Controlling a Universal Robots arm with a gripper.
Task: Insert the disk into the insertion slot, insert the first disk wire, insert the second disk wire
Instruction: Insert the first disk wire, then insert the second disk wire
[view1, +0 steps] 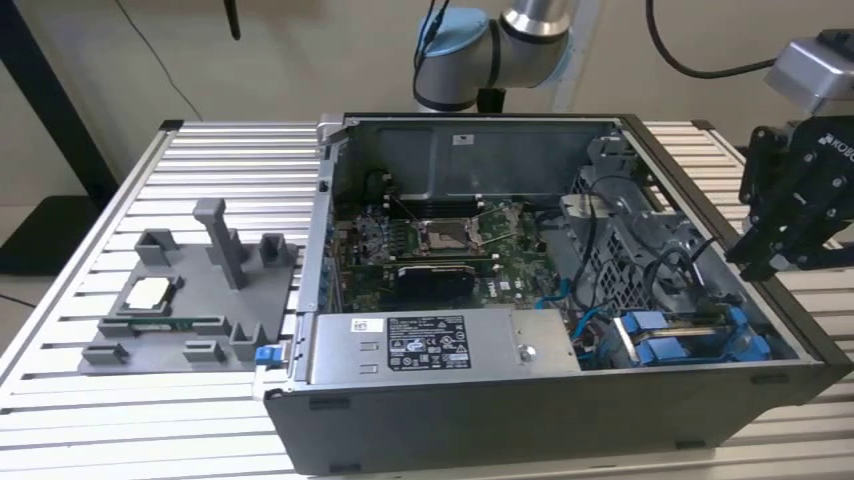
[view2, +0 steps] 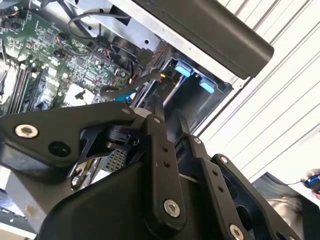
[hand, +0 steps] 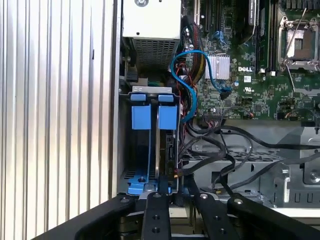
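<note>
First wrist view looks down on the disk (hand: 167, 120), which stands on edge in its blue carrier inside the insertion slot (hand: 150, 90). This slot is the drive bay at the near corner of the computer case (view1: 534, 420), on the exterior view's right. The disk sits level with a second blue carrier (hand: 141, 117) just beside it, so I judge the first step done.

Black cables (hand: 215, 150) run toward the disk's end and one reaches its edge, but I cannot tell whether any plug is seated there. A blue cable (hand: 186, 75) loops between the bay and the motherboard (hand: 260, 75). By my reading, both wire steps are unconfirmed.

In the exterior view the gripper (view1: 754, 262) hangs above the case's right wall, apart from the disk. Its jaws are drawn close together with nothing between them.

The silver power supply box (view1: 427, 345) lies left of the bay along the near wall. The case rests on a slatted desk (view1: 200, 160), with a grey fixture plate (view1: 187, 300) further left.
</note>
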